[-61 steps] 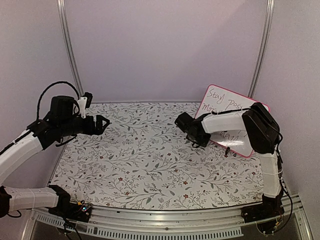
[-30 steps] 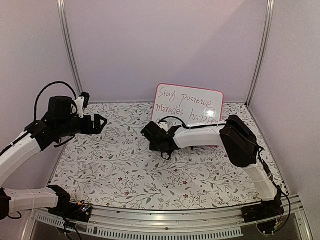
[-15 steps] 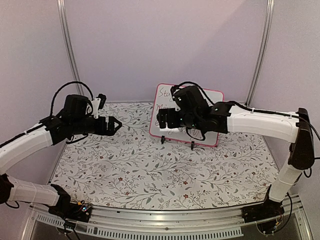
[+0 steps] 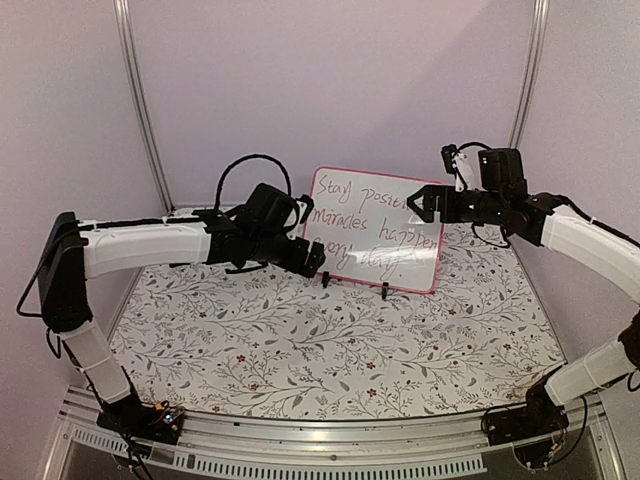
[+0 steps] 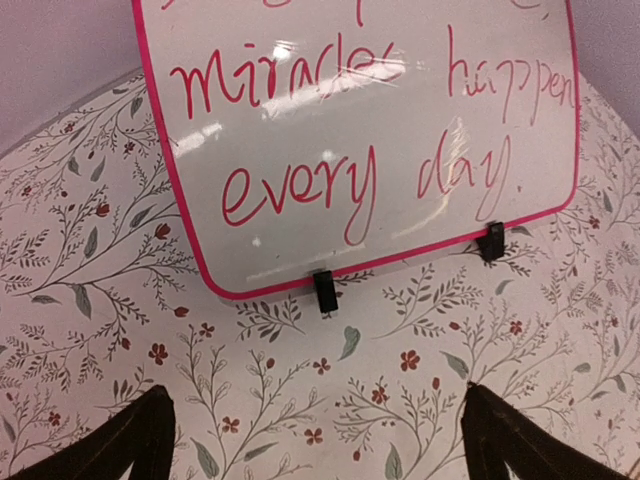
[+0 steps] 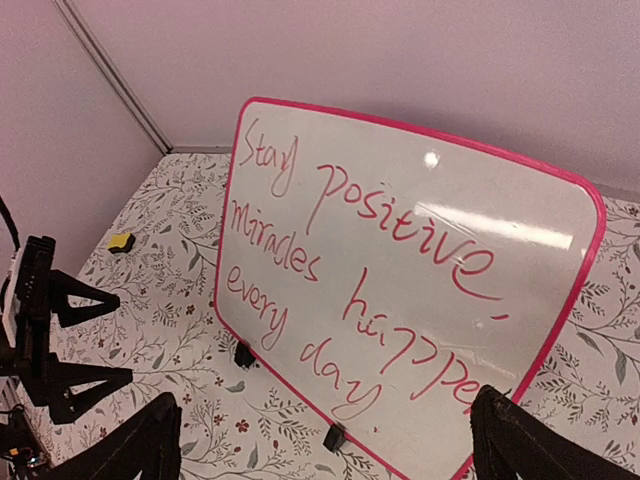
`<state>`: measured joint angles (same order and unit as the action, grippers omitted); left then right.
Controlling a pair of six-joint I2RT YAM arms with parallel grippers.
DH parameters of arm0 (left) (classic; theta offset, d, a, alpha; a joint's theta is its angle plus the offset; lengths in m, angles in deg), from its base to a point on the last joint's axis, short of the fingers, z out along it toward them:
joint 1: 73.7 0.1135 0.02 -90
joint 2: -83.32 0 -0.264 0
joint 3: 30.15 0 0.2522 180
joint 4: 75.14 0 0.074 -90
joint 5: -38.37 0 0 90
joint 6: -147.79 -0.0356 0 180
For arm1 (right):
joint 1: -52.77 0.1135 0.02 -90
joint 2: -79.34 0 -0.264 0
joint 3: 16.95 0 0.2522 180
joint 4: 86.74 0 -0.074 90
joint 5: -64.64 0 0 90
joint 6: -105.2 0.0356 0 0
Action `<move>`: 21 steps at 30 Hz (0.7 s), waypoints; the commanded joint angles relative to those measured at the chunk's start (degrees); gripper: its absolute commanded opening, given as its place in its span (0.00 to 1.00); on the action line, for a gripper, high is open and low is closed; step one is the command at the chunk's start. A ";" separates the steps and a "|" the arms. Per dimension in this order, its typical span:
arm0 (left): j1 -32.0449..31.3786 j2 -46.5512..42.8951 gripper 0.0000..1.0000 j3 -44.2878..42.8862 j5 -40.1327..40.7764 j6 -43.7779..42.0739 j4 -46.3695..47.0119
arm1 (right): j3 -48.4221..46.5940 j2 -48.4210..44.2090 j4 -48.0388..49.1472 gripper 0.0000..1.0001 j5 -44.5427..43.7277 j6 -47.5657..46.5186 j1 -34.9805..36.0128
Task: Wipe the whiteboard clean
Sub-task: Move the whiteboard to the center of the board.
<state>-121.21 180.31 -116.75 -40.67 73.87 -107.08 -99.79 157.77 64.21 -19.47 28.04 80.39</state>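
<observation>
Just ahead of the left gripper (image 4: 313, 258) stands the whiteboard (image 4: 375, 235).

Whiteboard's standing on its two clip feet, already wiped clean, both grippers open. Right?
Not wiped clean. The right wrist view shows the whiteboard covered in red handwriting: "Stay positive, miracles happen every day". The rest holds: it stands on its two black clip feet, and the left gripper and right gripper are both open.
</observation>
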 commanded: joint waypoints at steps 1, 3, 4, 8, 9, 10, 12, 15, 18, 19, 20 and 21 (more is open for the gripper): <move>0.11 5.42 1.00 -4.75 1.78 0.23 3.87 | 7.37 -2.75 4.43 0.99 10.10 2.10 -6.71; 0.18 6.50 1.00 -4.47 0.89 0.42 6.51 | 9.22 -3.61 4.66 0.99 7.58 1.32 -7.03; 0.34 6.80 1.00 -3.87 0.01 0.49 7.72 | 10.18 -4.40 4.95 0.99 6.65 0.67 -7.23; 1.56 8.20 0.99 -2.33 -2.27 3.50 9.24 | 13.44 -6.56 7.97 0.99 5.02 0.59 -10.25; 1.62 8.60 0.98 -1.49 -1.92 4.43 9.65 | 14.19 -7.01 8.80 0.99 3.49 2.70 -10.92; 1.58 9.02 0.97 -0.09 -1.43 5.08 11.25 | 15.44 -7.82 10.38 0.99 2.13 4.68 -11.36; 1.54 10.49 0.95 1.77 0.23 7.03 12.44 | 18.96 -10.05 15.28 0.99 1.05 7.92 -11.47; 1.14 13.30 0.91 1.55 3.05 10.71 11.77 | 23.42 -13.18 21.53 0.99 0.61 12.01 -11.49; 0.62 15.37 0.86 1.53 3.75 12.68 13.64 | 24.68 -14.50 22.98 0.98 0.83 14.25 -11.47; 0.49 16.13 0.86 1.36 3.98 13.19 14.34 | 24.71 -14.66 22.67 0.97 0.72 14.63 -11.45; 0.34 16.98 0.85 1.05 4.34 13.74 15.03 | 24.74 -14.98 22.34 0.97 0.42 14.81 -11.43; 0.35 17.98 0.84 0.25 4.67 14.43 15.17 | 24.82 -15.24 21.99 0.96 0.03 14.92 -11.42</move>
<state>-120.48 195.83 -115.73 -38.44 84.25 -95.75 -75.68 144.26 82.16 -17.79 39.40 68.94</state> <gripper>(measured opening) 0.855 0.972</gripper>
